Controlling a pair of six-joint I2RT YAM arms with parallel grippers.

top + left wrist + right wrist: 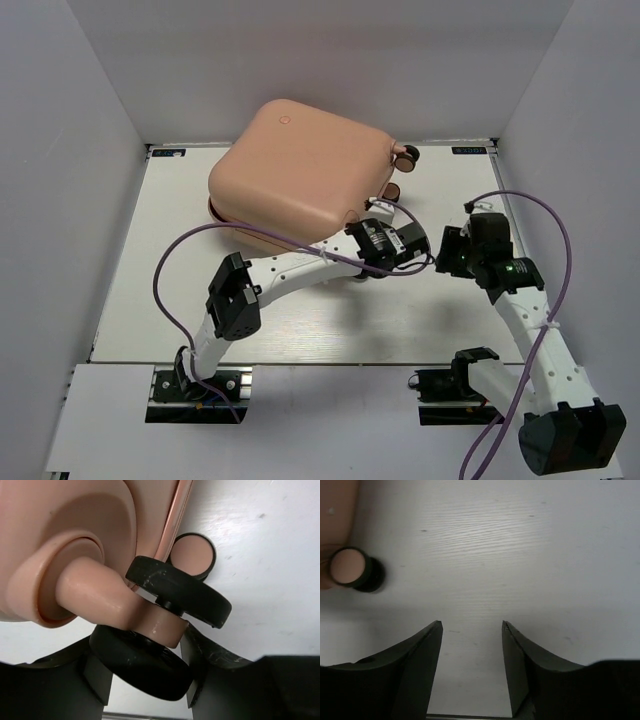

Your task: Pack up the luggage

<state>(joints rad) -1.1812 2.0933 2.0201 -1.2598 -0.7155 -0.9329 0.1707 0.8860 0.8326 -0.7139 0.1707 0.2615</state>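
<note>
The luggage (295, 165) is a pale pink hard-shell suitcase lying closed at the back middle of the white table (330, 320). Its wheels (405, 155) stick out on its right side. My left gripper (375, 212) is at the luggage's near right corner. In the left wrist view its fingers (197, 665) straddle one black wheel (145, 665) of a twin caster on a pink stem (95, 592) and press it from both sides. My right gripper (452, 245) hangs open and empty over bare table right of the luggage; its wrist view (471, 630) shows a wheel (350, 567) at the far left.
White walls close the table in on the left, back and right. A purple cable (545, 215) loops by the right arm and another (170, 270) by the left arm. Black base plates (195, 385) sit at the near edge.
</note>
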